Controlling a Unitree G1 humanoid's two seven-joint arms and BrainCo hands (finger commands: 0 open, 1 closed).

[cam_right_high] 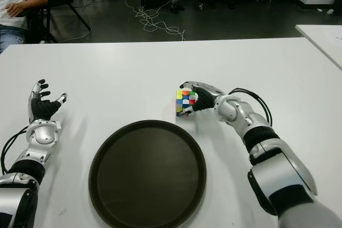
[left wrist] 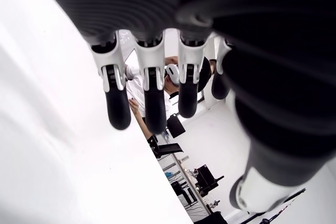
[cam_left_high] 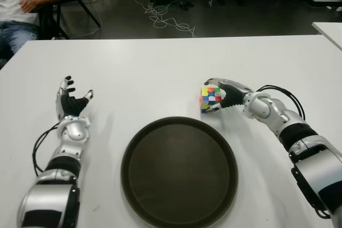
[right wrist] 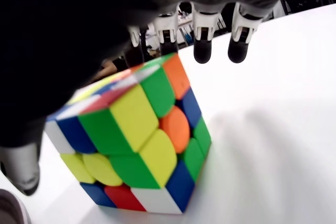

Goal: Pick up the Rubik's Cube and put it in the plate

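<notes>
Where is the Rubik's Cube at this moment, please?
The Rubik's Cube sits on the white table right of centre in the eye views, just beyond the dark plate's far right rim, with the right hand around it.

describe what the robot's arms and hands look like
Both arms are glossy silver-grey shells with black joint segments and rounded silver wrist joints. The left hand and right hand have black ribbed palms, white finger links and black rubbery fingertips. A thin black cable loops off the right forearm; a similar one hangs beside the left forearm.
</notes>
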